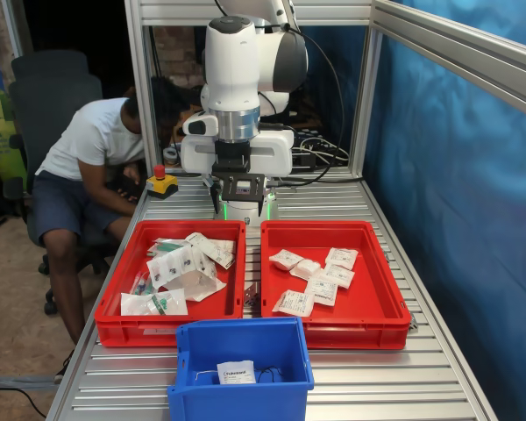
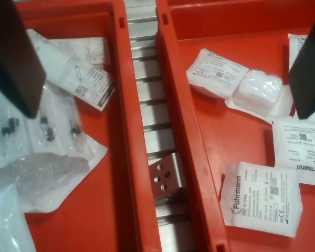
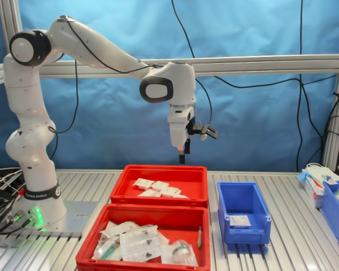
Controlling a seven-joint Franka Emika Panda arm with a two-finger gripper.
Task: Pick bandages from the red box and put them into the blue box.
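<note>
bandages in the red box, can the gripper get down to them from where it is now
Probably yes. The gripper hangs open high above the red box, empty, and the bandages lie loose and uncovered on its floor. Nothing shows between them; only the tray walls could crowd packets near the edges.

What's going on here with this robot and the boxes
A Franka arm hangs above two red trays with its gripper open and empty, high over the gap between them. The red box holds several white bandages, none gripped. The twin red tray holds larger clear plastic bags. The blue box in front already contains one white packet. So the arm looks poised between picks rather than carrying anything.
</note>
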